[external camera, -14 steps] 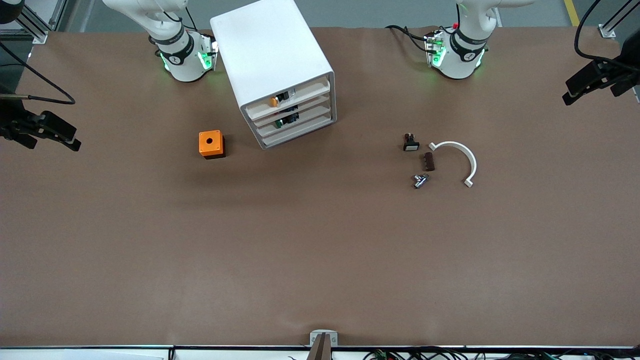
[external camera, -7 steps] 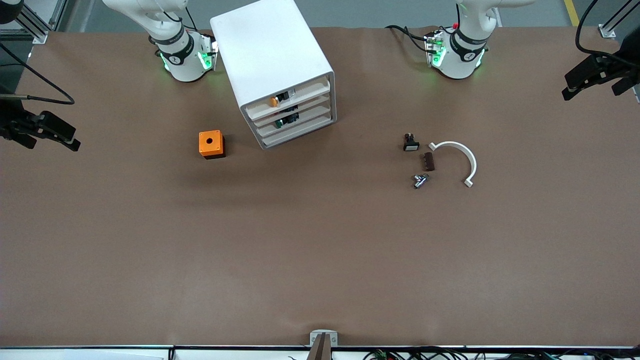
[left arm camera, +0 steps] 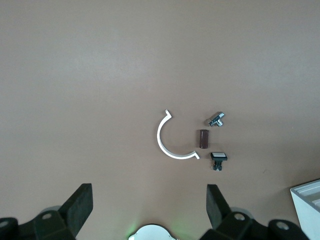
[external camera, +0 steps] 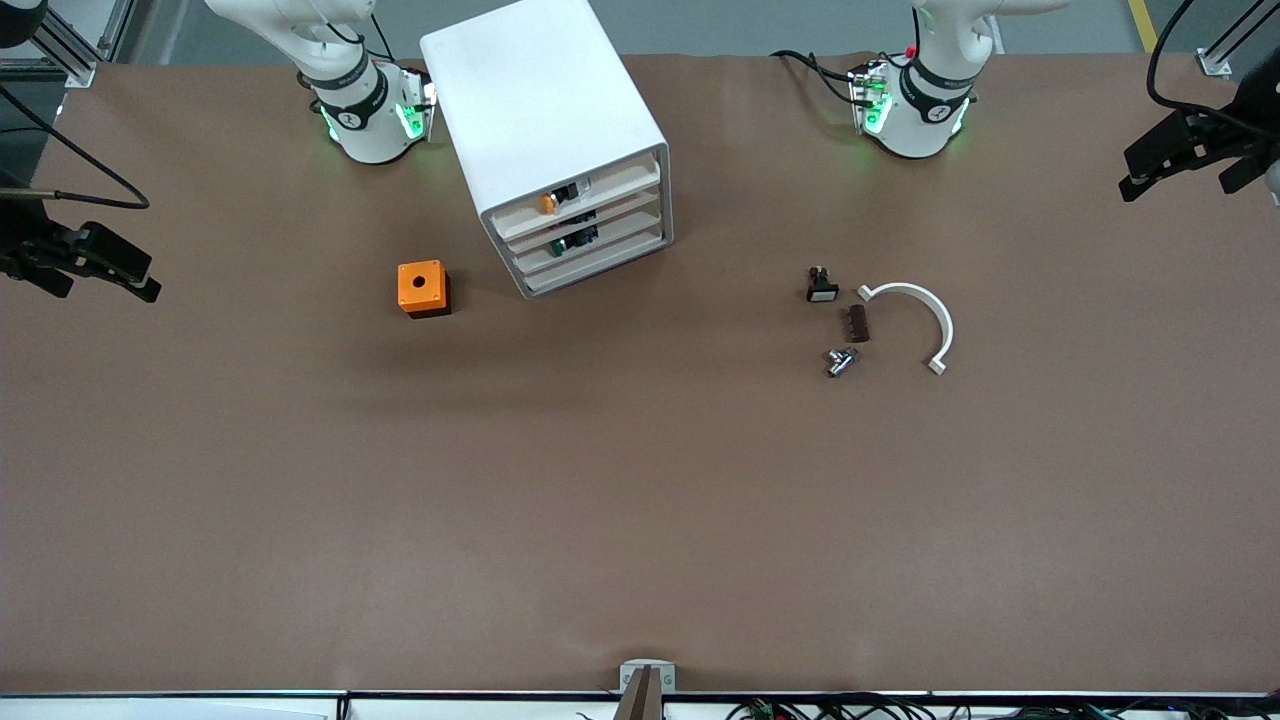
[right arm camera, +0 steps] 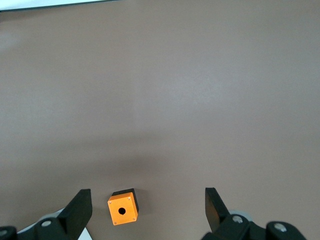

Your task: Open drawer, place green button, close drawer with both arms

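Left pincer (left arm camera: 147, 202): spread open, empty, up over the tabletop (external camera: 640, 500) at the 3 o'clock edge, edged a touch toward 12 within the last second. Right pincer (right arm camera: 145, 202): open, empty, waiting unmoved at 9 o'clock. Second-tier drawer (external camera: 620, 228): pushed flush into the white cabinet (external camera: 540, 100) at 12 o'clock, green button (external camera: 558, 244) inside. Judged complete, with only retreat left. No readable brand, label or writing.

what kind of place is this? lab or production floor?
Likely a robot lab bench: two arm bases bolted along a paper-covered table, a drawer cabinet, loose parts like a white clip.
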